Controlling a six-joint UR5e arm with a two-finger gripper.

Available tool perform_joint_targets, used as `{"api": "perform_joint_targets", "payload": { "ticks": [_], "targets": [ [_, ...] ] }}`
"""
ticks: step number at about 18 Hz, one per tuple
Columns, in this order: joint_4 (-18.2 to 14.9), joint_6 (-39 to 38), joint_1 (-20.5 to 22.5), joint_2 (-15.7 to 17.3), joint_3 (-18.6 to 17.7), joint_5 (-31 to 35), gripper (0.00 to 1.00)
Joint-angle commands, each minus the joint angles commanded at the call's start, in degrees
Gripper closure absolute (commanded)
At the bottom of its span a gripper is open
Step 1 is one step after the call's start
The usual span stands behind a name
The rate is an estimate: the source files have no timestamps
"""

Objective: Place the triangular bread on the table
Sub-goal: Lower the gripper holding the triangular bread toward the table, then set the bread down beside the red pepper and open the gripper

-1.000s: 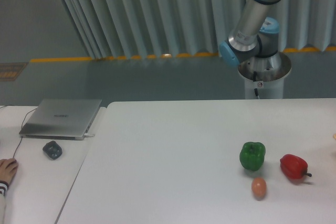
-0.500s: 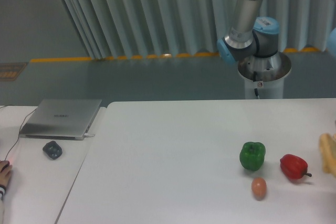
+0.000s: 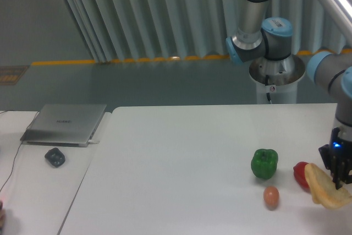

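Observation:
The triangular bread (image 3: 325,187), a pale golden wedge, hangs tilted at the right edge of the view, well above the white table (image 3: 181,163). My gripper (image 3: 342,176) comes down from above and is shut on the bread's upper right side. The bread covers part of a red pepper (image 3: 301,173) behind it.
A green pepper (image 3: 264,163) and a small orange-brown egg (image 3: 271,197) sit on the table left of the bread. A narrower desk at the left holds a grey laptop (image 3: 65,123) and a dark small object (image 3: 55,157). The arm's base (image 3: 273,75) stands behind the table.
The arm has swung in from the right, bringing the gripper and the bread into full view, further left and lower, in front of the red pepper. The hand at lower left has withdrawn.

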Motion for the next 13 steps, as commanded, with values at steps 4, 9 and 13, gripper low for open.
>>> {"api": "perform_joint_targets", "payload": {
  "ticks": [4, 9, 13],
  "targets": [
    [0.9, -1.6, -1.3, -1.1, 0.0, 3.1, 1.0],
    [2.3, 4.3, -1.3, -1.8, -0.3, 3.4, 0.22],
    [2.6, 5.1, -1.2, -1.9, -0.4, 3.3, 0.01]
  ]
}}
